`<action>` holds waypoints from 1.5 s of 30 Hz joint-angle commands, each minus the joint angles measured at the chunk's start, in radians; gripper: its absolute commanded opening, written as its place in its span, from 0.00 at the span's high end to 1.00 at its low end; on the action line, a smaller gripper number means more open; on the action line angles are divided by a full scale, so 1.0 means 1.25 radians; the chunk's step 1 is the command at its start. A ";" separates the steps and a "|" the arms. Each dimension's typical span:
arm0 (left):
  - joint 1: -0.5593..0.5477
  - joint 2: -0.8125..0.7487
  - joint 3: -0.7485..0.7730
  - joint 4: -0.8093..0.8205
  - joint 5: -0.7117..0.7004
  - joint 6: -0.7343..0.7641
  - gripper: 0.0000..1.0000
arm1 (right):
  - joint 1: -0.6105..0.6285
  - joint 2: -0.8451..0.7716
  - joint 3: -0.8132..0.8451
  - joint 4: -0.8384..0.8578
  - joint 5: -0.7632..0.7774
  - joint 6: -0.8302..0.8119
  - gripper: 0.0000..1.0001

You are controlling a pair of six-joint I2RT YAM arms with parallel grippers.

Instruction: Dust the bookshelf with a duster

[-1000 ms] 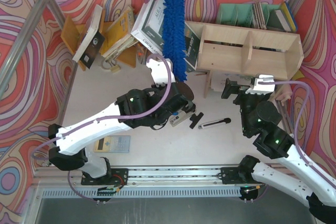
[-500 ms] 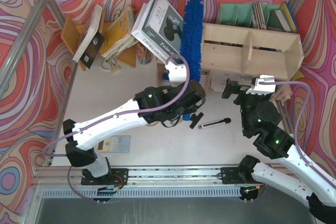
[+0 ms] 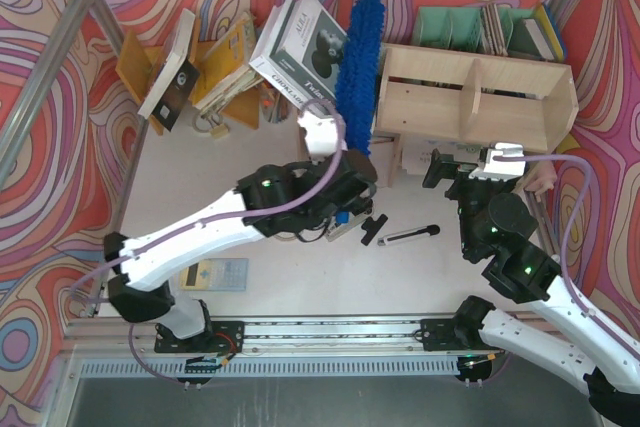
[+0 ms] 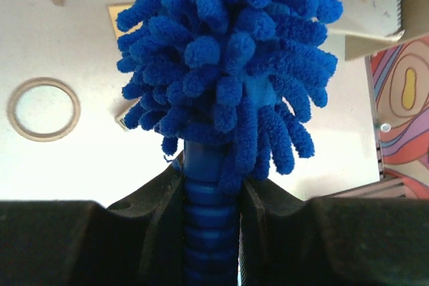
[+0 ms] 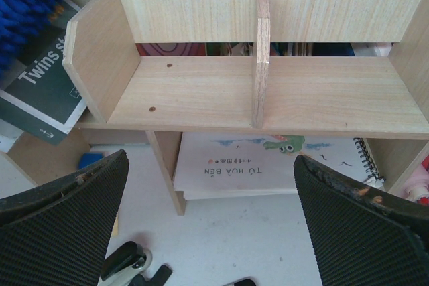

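Duster (image 4: 221,65) hold: left gripper (image 4: 211,195) clamped on the ribbed handle just under the fluff. Looks firm.
Head: tilted, just beside the left wall of the bookshelf (image 3: 480,97); contact unclear.
Neighbour: leaning book (image 5: 40,92) under the head.
Right gripper (image 5: 211,205): jaws wide, empty, facing the shelf front.
Advice: sweep right along the boards with light pressure, and lift over the divider (image 5: 261,51).

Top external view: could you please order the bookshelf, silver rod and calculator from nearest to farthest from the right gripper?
1. bookshelf, directly ahead of the right gripper.
2. silver rod, lower down, to its left.
3. calculator, far left by the near edge.
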 commanded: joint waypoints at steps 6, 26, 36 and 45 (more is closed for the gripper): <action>0.023 -0.159 -0.085 -0.004 -0.185 -0.004 1.00 | 0.002 -0.007 -0.009 0.031 0.017 0.007 0.01; 0.031 -0.003 -0.052 0.087 0.073 0.057 1.00 | 0.002 -0.005 -0.009 0.028 0.019 0.008 0.01; 0.034 -0.095 -0.115 0.155 0.037 0.086 1.00 | 0.002 -0.005 -0.009 0.028 0.017 0.008 0.01; 0.034 -0.246 -0.237 0.232 -0.064 0.094 1.00 | 0.001 -0.001 -0.009 0.028 0.017 0.009 0.01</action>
